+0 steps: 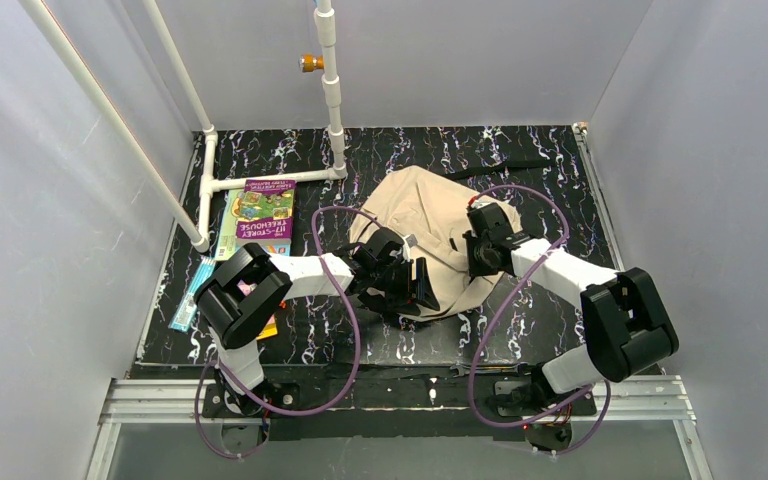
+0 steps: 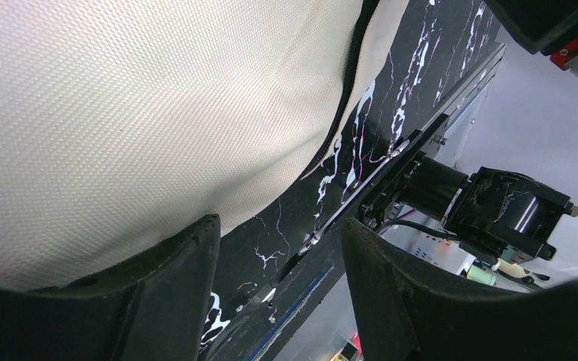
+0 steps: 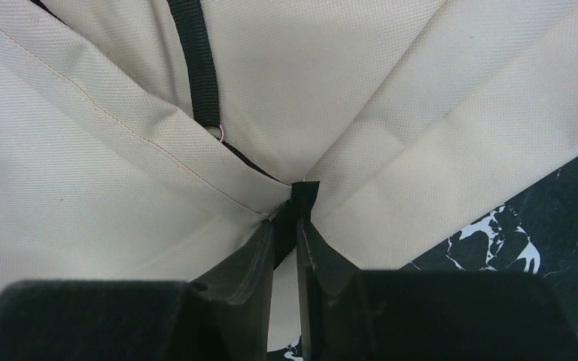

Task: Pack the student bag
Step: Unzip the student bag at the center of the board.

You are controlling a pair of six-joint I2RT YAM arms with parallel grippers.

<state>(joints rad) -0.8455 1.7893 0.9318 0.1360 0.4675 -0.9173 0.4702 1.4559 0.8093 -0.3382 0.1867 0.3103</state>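
Note:
The student bag, beige fabric with black trim, lies flat in the middle of the black marbled table. My left gripper stands open at the bag's near left edge. In the left wrist view its fingers are wide apart with only tabletop between them, and the bag lies just beyond the left finger. My right gripper is over the bag's right side. In the right wrist view it is closing on a small black zip tab, with the bag's fabric pulled into folds that meet there.
Colourful books lie stacked at the far left beside a white pipe frame. A blue flat item sits by the left wall. A black strap trails from the bag's far side. The metal rail runs along the near edge.

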